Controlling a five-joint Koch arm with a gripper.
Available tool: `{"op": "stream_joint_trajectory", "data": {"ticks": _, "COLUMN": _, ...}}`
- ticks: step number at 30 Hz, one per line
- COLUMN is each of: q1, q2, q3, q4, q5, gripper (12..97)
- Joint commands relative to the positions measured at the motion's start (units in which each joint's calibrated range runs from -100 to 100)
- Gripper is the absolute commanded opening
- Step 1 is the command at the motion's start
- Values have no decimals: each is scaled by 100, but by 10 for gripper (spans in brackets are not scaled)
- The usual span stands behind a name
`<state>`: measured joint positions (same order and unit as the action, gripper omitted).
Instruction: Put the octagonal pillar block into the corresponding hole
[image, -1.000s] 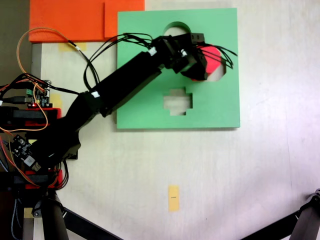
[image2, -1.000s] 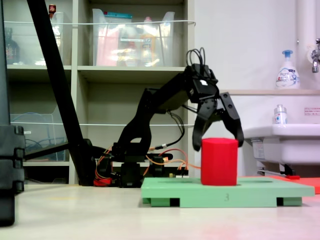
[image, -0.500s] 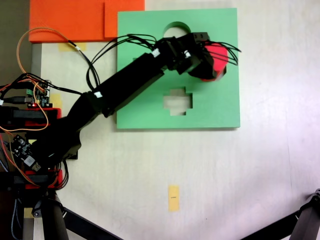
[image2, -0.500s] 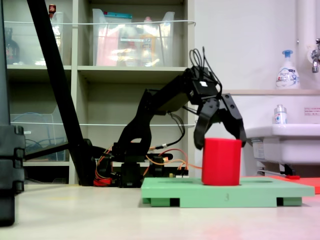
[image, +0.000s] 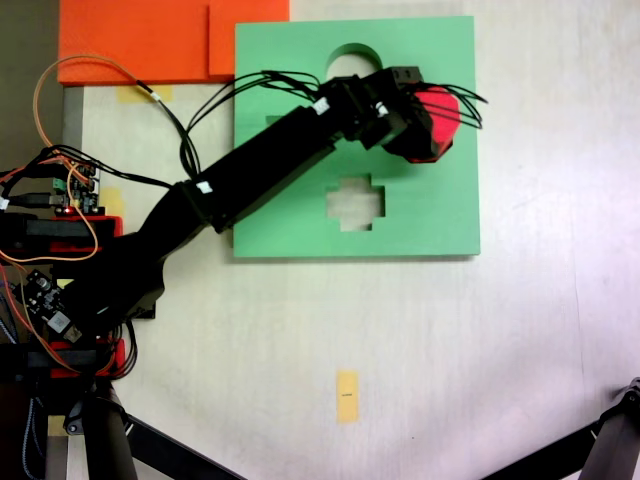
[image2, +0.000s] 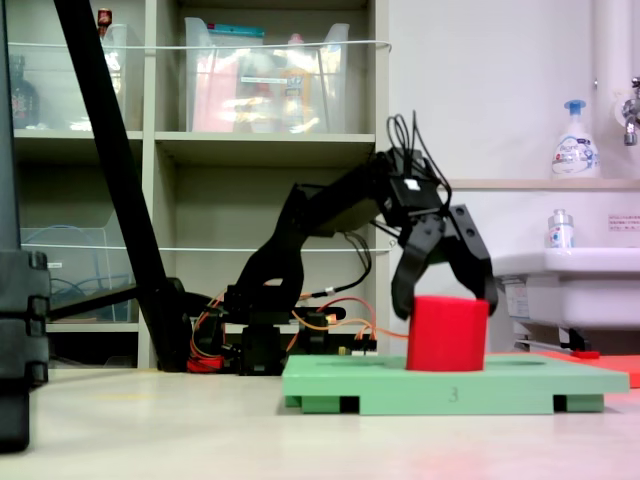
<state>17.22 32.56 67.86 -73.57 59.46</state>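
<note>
Side-on, spread fingers straddle octagonal pillar block (overhead hidden).

- octagonal pillar block: bright red, plain.
- foam board: flat light green, with a dark "3" on its side edge in a fixed view.
- arm and claw: black, with black wires.
- counter: off-white, with a small yellow tape mark.
- sheet at the counter's top left corner: orange.
- cable beside the arm's base: orange.
</note>
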Motion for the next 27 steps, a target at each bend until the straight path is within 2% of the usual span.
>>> {"op": "stream_joint_trajectory", "data": {"ticks": 1, "q1": 0, "q2": 12, "q3": 572, "q4": 448, "q5": -29, "gripper": 462}}
{"op": "stream_joint_trajectory", "data": {"ticks": 9, "q1": 0, "q2": 166, "q3": 572, "q4": -274, "q5": -34, "gripper": 534}}
{"op": "stream_joint_trajectory", "data": {"ticks": 12, "q1": 20, "q2": -16, "q3": 572, "q4": -525, "q5": 63, "gripper": 754}}
{"op": "stream_joint_trajectory", "data": {"ticks": 14, "q1": 29, "q2": -379, "q3": 572, "q4": -737, "q5": 39, "gripper": 848}}
{"op": "stream_joint_trajectory", "data": {"ticks": 20, "q1": -10, "q2": -2627, "q3": 582, "q4": -1401, "q5": -327, "gripper": 849}}
{"op": "stream_joint_trajectory", "data": {"ticks": 25, "q1": -117, "q2": -5281, "q3": 572, "q4": -2576, "q5": -2427, "gripper": 842}}
{"op": "stream_joint_trajectory", "data": {"ticks": 27, "q1": -225, "q2": -6077, "q3": 572, "q4": -2605, "q5": -2911, "gripper": 837}}
